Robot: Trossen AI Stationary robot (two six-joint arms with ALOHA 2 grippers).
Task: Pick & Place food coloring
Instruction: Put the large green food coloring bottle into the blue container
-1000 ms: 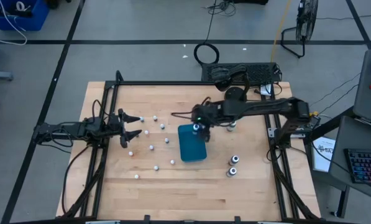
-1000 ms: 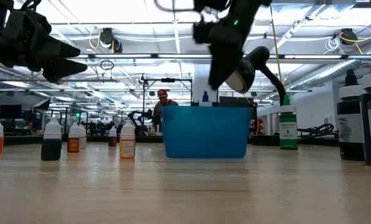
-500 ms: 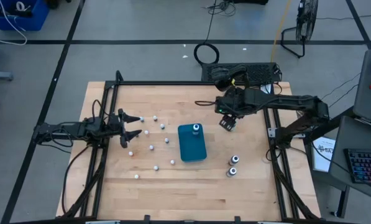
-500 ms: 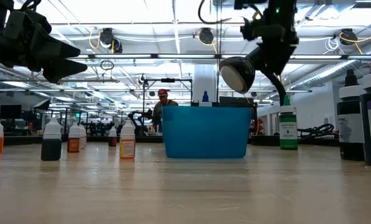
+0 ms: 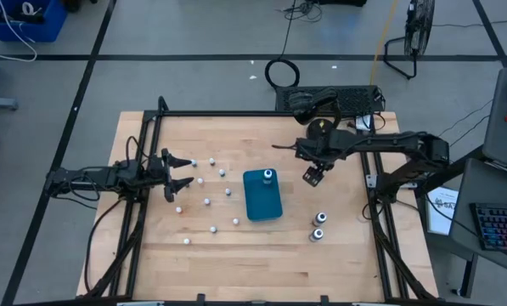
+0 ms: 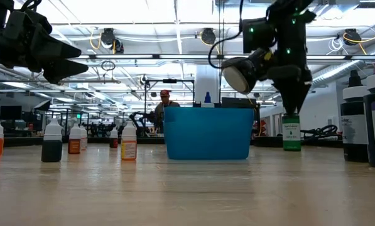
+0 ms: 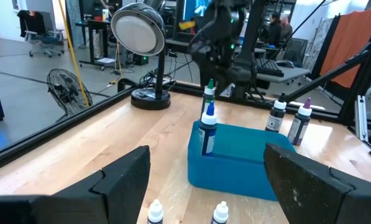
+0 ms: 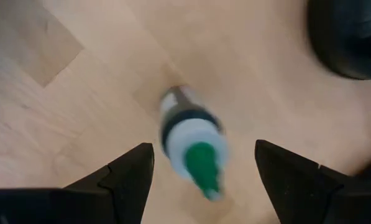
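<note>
Several small food coloring bottles with white caps (image 5: 206,201) stand on their bases on the wooden table, left of the teal box (image 5: 262,204). A blue-tipped bottle (image 5: 268,176) stands upright in the box's far end. My right gripper (image 5: 314,176) points down, open, just above a green-capped bottle (image 8: 191,146). The bottle stands on the table between my fingers, which do not touch it. In the low view the gripper (image 6: 295,107) hangs over that bottle (image 6: 291,133). My left gripper (image 5: 172,170) waits open at the table's left edge.
Two darker bottles (image 5: 319,225) stand near the table's right edge, closer to the front. A round lamp (image 6: 239,74) and black gear (image 5: 329,100) sit at the far edge. The middle front of the table (image 5: 253,263) is bare wood.
My right gripper has left the spot above the teal box, gone toward the table's right edge and come down over the green-capped bottle, rolling its wrist on the way. The blue-tipped bottle stays upright in the box.
</note>
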